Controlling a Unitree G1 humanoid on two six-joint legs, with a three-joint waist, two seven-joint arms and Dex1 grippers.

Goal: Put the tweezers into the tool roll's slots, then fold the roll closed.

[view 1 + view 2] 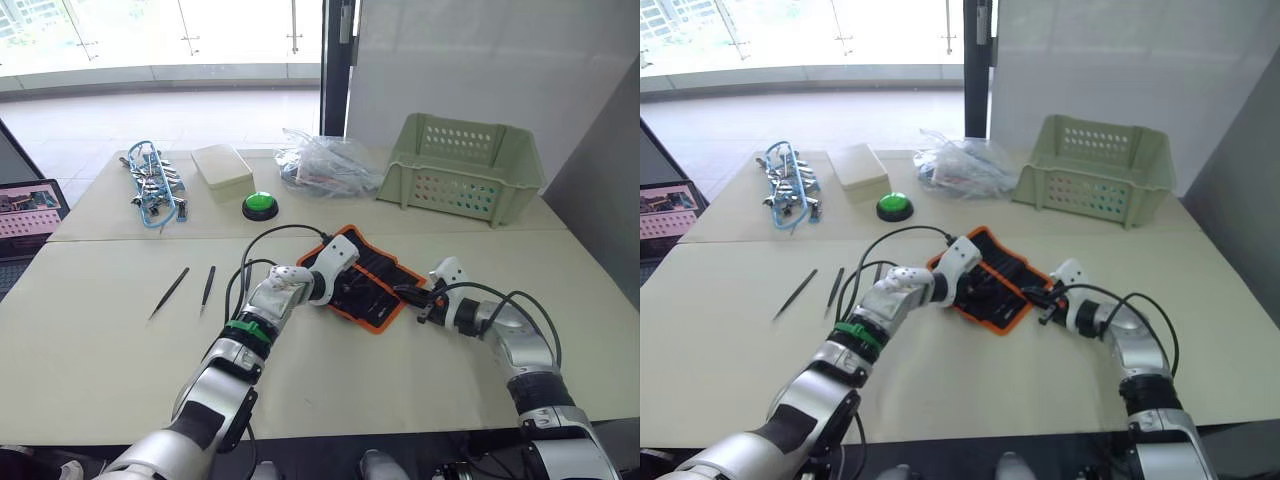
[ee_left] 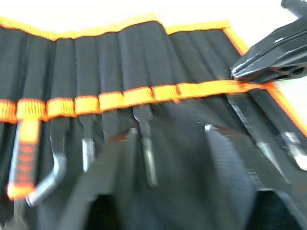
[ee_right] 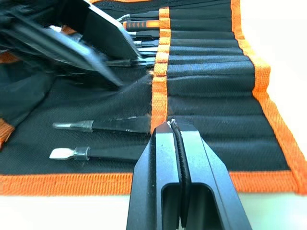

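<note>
Working over the open tool roll, which lies flat on the near table at its middle, we have both arms at it at once: the left gripper is moving just over the roll's left half with its 2 fingers spread apart and nothing between them, and the right gripper sits at the roll's right edge with its jaws closed flat together, the tip resting on the orange slot band; we judge it is pinching that band, though a thin tweezer between the jaws cannot be ruled out. Several slim tools already sit tucked under the band, their tips showing on the roll's inner panel. 3 tweezers lie loose on the table well to the left of the roll, side by side and apart from it, so in our judgement the filling step is unfinished. To do it well, we should hold the fabric down with 1 gripper near the slot mouth so the pocket stays open, slide each tweezer in along the slot's line rather than across it, and avoid dragging the roll toward the table edge.
</note>
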